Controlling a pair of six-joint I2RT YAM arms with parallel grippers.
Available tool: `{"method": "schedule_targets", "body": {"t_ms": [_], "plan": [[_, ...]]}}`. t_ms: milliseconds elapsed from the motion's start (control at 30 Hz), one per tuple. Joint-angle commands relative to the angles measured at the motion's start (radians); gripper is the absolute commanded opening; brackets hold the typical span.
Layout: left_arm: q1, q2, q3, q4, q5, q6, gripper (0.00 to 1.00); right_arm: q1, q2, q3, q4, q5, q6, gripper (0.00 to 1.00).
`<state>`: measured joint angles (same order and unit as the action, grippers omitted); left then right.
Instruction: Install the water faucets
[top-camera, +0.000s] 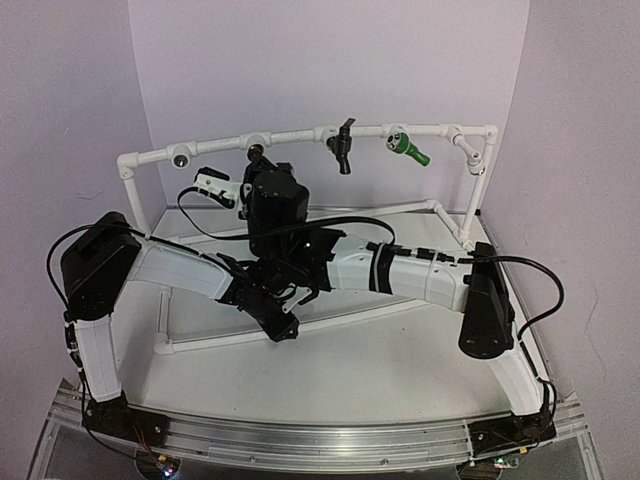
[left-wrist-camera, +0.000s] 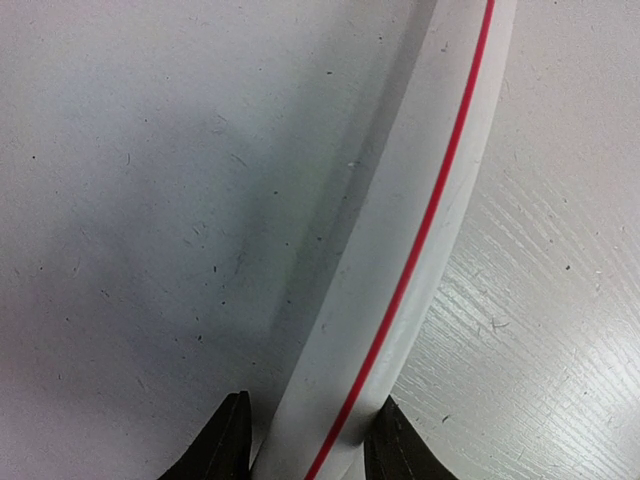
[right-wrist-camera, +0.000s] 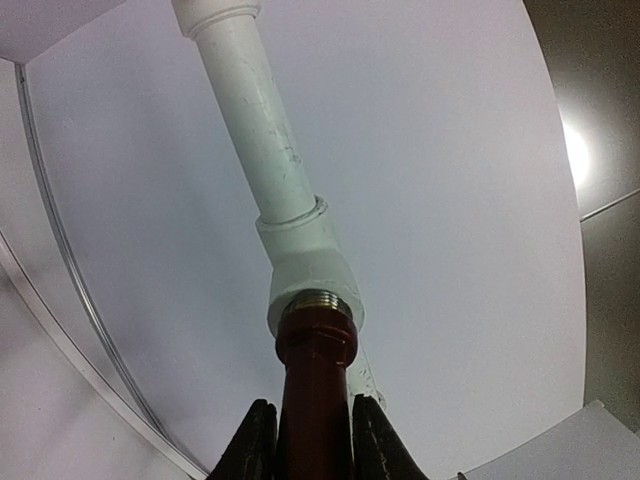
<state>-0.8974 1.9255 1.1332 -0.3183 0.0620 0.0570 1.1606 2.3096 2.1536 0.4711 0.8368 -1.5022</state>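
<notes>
The white pipe frame (top-camera: 300, 135) stands on the table. A black faucet (top-camera: 343, 147) and a green faucet (top-camera: 408, 148) sit in sockets on its top rail. My right gripper (top-camera: 258, 168) is raised to the rail, shut on the reddish-brown faucet (right-wrist-camera: 316, 370). The faucet's silvery threaded end is in a white tee socket (right-wrist-camera: 310, 275), with some thread still showing. My left gripper (top-camera: 283, 325) is low at the frame's front pipe. In the left wrist view the fingers (left-wrist-camera: 225, 445) straddle and grip that red-striped white pipe (left-wrist-camera: 420, 230).
An open round socket (top-camera: 181, 157) sits at the rail's left end. The two arms cross over the middle of the frame. Purple walls close in the back and sides. Black cables (top-camera: 545, 290) loop beside the right arm.
</notes>
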Motion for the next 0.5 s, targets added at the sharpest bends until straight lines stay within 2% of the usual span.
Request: {"method": "schedule_targets", "body": {"t_ms": [0,467], "plan": [[0.001,0.111,-0.023,0.053,0.014,-0.120,0.00,-0.029,-0.036,0.004,-0.045,0.015,0.064,0.00],[0.000,0.119,-0.019,0.048,0.015,-0.119,0.00,-0.041,-0.059,-0.010,-0.046,0.031,0.067,0.00]]}}
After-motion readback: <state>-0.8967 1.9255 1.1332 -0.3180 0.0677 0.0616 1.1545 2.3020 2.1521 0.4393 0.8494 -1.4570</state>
